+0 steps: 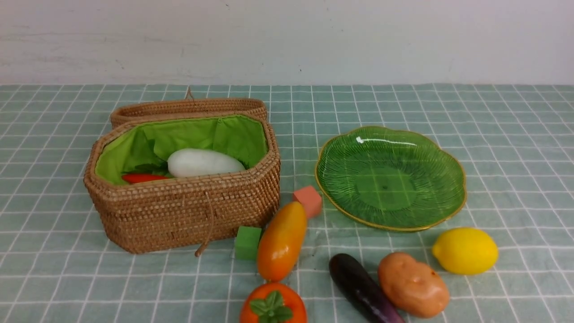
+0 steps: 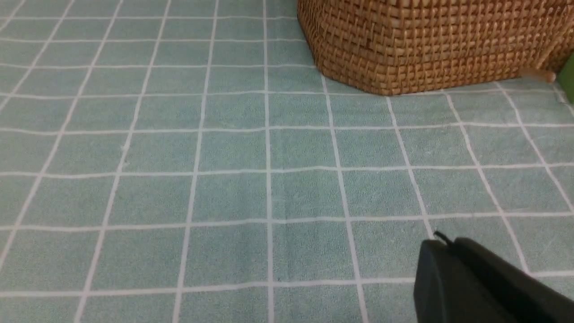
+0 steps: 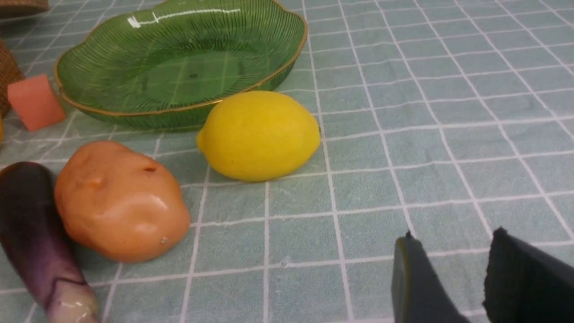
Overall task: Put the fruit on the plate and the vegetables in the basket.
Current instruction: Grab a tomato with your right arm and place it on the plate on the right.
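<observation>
The wicker basket point(image 1: 179, 211) holds the white radish point(image 1: 204, 162) and a red pepper point(image 1: 143, 178). The green plate point(image 1: 390, 177) carries nothing. In front of them lie the mango point(image 1: 281, 241), persimmon point(image 1: 272, 305), eggplant point(image 1: 361, 287), potato point(image 1: 412, 285) and lemon point(image 1: 465, 250). Neither gripper appears in the front view. My left gripper point(image 2: 444, 244) is shut on nothing over bare cloth, short of the basket's corner point(image 2: 430, 45). My right gripper point(image 3: 453, 237) stands open and holds nothing, apart from the lemon point(image 3: 259, 134), potato point(image 3: 119, 199), eggplant point(image 3: 36, 242) and plate point(image 3: 179, 63).
A salmon cube point(image 1: 308, 201) sits between the basket and the plate, and a green cube point(image 1: 247, 242) lies by the basket's front corner. The basket's lid point(image 1: 188, 107) leans behind it. A checked green cloth point(image 1: 515, 148) covers the table, with a white wall behind.
</observation>
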`<state>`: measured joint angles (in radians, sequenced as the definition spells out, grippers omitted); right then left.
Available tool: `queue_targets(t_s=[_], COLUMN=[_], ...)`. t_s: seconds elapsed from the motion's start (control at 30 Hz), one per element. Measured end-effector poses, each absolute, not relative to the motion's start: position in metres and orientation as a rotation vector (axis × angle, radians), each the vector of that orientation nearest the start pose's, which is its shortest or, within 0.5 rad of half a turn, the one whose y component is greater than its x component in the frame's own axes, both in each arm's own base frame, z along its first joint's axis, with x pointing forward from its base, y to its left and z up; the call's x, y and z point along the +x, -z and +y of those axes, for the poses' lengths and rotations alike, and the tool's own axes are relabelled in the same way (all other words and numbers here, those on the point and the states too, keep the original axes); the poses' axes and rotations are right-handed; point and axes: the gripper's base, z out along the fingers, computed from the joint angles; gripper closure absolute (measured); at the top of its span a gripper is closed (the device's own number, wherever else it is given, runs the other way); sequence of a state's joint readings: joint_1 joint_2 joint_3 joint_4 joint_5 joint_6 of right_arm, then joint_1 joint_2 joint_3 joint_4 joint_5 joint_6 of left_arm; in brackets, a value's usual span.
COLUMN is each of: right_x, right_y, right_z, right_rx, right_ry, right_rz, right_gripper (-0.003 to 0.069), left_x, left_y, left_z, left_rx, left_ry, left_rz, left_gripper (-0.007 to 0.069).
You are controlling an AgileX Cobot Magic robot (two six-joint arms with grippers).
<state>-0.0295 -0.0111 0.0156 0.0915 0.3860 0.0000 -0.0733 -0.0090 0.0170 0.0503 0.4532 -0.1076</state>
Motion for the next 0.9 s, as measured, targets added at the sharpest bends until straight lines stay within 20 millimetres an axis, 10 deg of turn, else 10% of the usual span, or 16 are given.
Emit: queue_targets(t_s=[0.9], right_x=[0.0520], right_y=[-0.1739], right_z=[-0.0030], right_rx=[0.003], right_ry=[0.061], right_rz=[1.874], right_gripper=[0.0417], left_x=[0.0502], left_y=[-0.1672], left_z=[-0.0017], left_rx=[-0.003], left_ry=[0.068], left_rz=[1.945], left_gripper=[0.0617])
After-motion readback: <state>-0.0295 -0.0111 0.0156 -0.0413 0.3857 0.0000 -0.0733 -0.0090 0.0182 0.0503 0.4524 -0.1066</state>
